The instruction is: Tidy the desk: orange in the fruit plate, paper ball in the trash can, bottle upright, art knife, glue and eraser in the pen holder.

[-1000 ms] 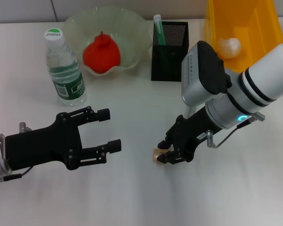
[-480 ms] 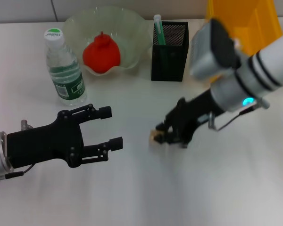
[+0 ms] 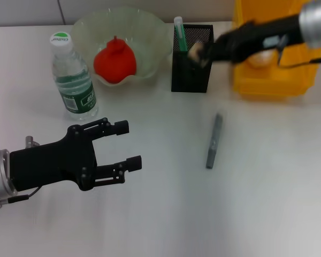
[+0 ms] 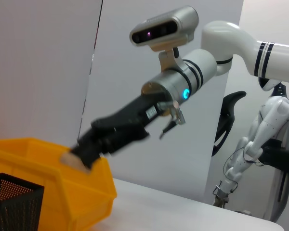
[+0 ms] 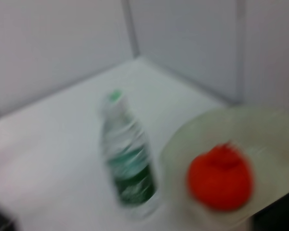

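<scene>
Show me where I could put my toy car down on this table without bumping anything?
Best spot: the bare near corner on the robot's right, beyond the grey art knife. The strip between the bottle and the knife is free too. The far edge is crowded: fruit plate, pen holder, trash can, with the right claw over the holder. The open left claw fills the near left.

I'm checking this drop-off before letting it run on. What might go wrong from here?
1. The right end effector holds the eraser at the pen holder's rim rather than clearly over the opening; released now, it might fall outside.
2. A green-capped stick already stands in the holder; the eraser could catch on it.
3. The grey art knife lies loose on the desk, still to be picked up.
</scene>
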{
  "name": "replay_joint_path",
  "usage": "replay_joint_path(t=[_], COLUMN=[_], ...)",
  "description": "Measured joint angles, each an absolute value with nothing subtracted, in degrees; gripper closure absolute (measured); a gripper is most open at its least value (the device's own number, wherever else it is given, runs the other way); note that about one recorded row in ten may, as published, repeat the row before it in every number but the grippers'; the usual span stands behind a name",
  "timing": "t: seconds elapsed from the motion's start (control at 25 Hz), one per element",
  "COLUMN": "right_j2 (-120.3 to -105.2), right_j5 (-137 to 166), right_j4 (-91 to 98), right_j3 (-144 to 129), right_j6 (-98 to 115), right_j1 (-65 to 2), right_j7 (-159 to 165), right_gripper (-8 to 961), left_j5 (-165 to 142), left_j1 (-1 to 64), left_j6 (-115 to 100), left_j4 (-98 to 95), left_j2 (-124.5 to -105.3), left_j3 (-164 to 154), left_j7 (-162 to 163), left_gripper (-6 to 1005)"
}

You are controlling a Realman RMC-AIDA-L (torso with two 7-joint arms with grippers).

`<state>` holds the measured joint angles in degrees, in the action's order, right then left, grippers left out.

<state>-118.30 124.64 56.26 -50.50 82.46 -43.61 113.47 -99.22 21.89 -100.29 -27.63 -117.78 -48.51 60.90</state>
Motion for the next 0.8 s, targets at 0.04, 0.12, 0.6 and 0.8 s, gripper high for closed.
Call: replay_joint_path(t=[0.04,0.12,0.6,0.8], right_j2=[-118.30,-118.34,-118.97,-119.00], right_j5=[124.60,124.33,122.84,123.29], right_j4=[56.35,56.40,51.85,48.73], right_j3=[-48.72,-46.65,-49.94,-52.92], right_j6=[81.88,80.47,68.95,65.79], right_j1=[-43.66,-43.70,-44.50,-46.05], right_j7=[113.47,113.48,113.06,113.59], right_gripper=[708,708,708,708], left_j5=[-99.22,-99.22,-99.13,-99.13], left_j1=[21.89,21.88,21.88,21.88], left_j6=[-100.31,-100.51,-101.86,-101.87], left_j4=[-27.62,-27.61,-27.59,-27.60], left_j2=[-117.77,-117.77,-117.94,-117.95], left_j3=[-48.51,-48.51,-48.51,-48.51], left_j7=[60.91,60.91,60.91,60.91], left_gripper=[192,192,193,193])
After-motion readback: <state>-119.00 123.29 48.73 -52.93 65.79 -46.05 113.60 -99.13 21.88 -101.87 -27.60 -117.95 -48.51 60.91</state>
